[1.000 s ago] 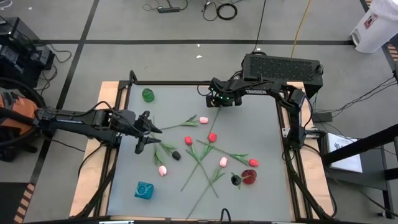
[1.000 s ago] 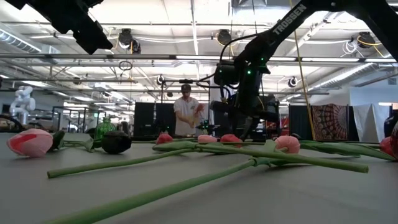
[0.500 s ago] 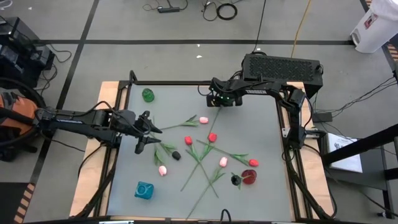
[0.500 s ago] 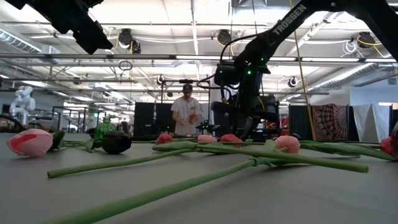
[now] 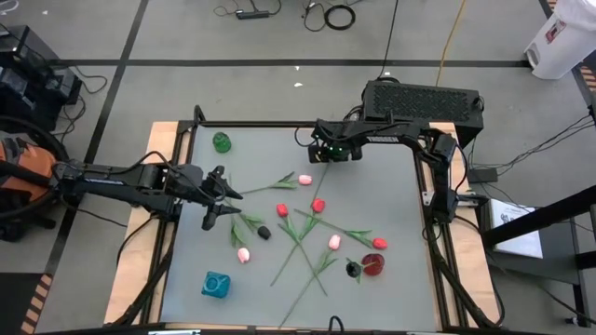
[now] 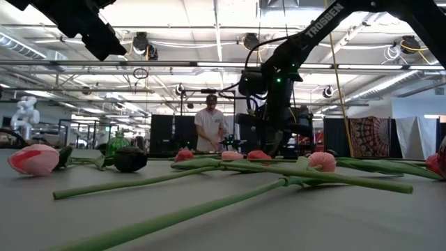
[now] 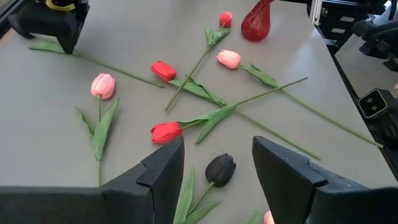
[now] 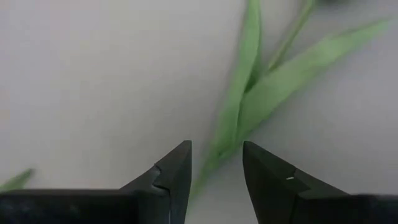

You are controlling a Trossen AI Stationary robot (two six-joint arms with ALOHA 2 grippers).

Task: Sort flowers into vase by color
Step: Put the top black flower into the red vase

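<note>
soft fake tulips (image 5: 317,206) with thin green stems scattered mid-table, pink, red, black heads. left gripper (image 5: 221,199) hovering by the black one, jaws wide and empty. right gripper (image 8: 215,167) low over a blurry leafy stem (image 8: 247,99), jaws apart, gripping nothing. glossy red vase (image 7: 257,18) cut off.

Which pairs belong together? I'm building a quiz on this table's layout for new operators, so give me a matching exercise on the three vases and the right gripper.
Things:
1. green vase
2. teal vase
3. red vase
4. right gripper

Places or states:
A. beside a black tulip head
B. open, over a green stem with leaves
C. upper left in the high view
D. lower left in the high view

Pairs: 1-C, 2-D, 3-A, 4-B
</note>
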